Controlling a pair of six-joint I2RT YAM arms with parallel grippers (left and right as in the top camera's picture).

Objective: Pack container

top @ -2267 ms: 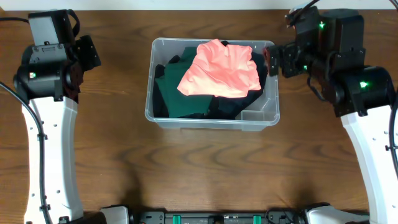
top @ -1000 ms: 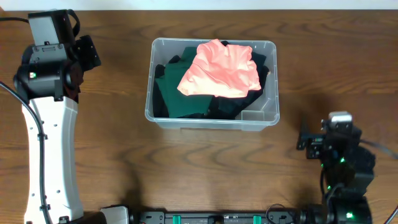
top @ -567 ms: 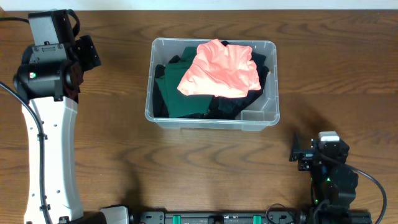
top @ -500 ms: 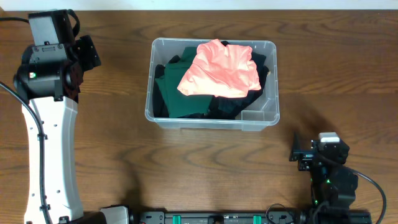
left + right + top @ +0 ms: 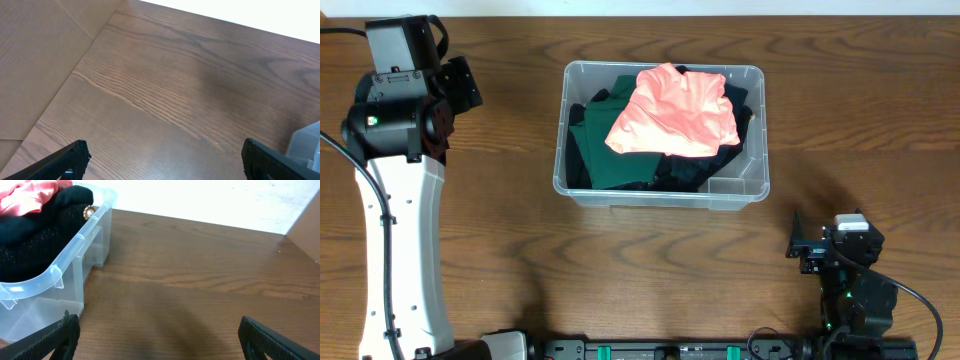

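Table [image 5: 650, 260] wood carries the container [image 5: 660, 197], which sits toward the far edge between my two arms, mouth up. My worry is the heap. It rises above the container's rim, so I judge a lid would not seat, and a careless sweep past could drag cloth over the wall. The container's long axis runs left to right, a short side facing each arm. Dark green garments [image 5: 610, 155] fill the container's left half. A coral garment [image 5: 672, 110] lies on top toward its far right, with black cloth [image 5: 40, 215] beneath. My left fingers [image 5: 70, 157] hang spread and empty, well left of the container. My right fingers [image 5: 55, 335], equally spread, hold nothing beyond its near-right corner.
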